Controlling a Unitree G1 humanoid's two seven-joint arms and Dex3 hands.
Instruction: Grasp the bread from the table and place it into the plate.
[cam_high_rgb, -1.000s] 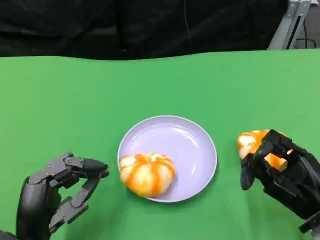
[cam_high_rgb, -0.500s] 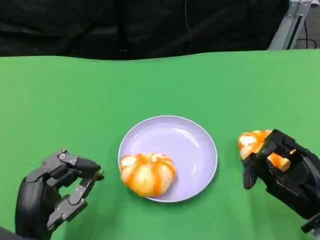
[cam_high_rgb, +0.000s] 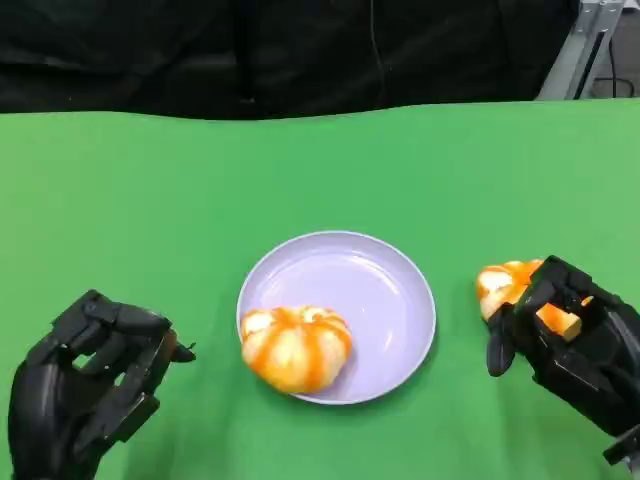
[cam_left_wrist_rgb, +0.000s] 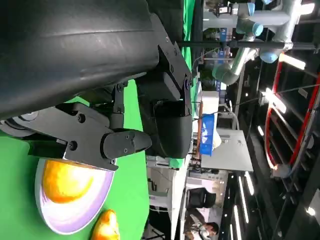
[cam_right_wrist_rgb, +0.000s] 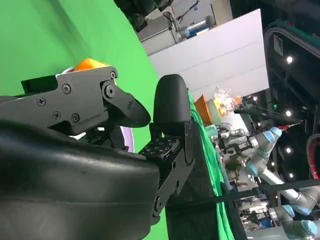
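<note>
The right hand (cam_high_rgb: 565, 335) sits at the near right of the green table (cam_high_rgb: 140, 200), its black fingers (cam_high_rgb: 530, 300) curled in the air above a piece of orange and white bread (cam_high_rgb: 500, 282) that lies on the cloth just to the right of the plate; the fingers hide some of the bread from above, and the part of it nearest the plate sticks out past them. In the right wrist view the same hand (cam_right_wrist_rgb: 135, 112) has its fingers bent in close together, with a bit of orange bread (cam_right_wrist_rgb: 90, 63) showing behind them. The pale purple plate (cam_high_rgb: 375, 275) lies near the middle of the table, between the two hands, and a second round piece of bread (cam_high_rgb: 295, 347), striped orange and white, rests inside it at the near left edge. The left hand (cam_high_rgb: 85, 385) is at the near left, apart from the plate, holding nothing, with its fingers bent inward over the palm. In the left wrist view that hand (cam_left_wrist_rgb: 135, 127) has its fingers drawn in, and past them the plate (cam_left_wrist_rgb: 75, 217) shows with the bread (cam_left_wrist_rgb: 62, 181) on it.
</note>
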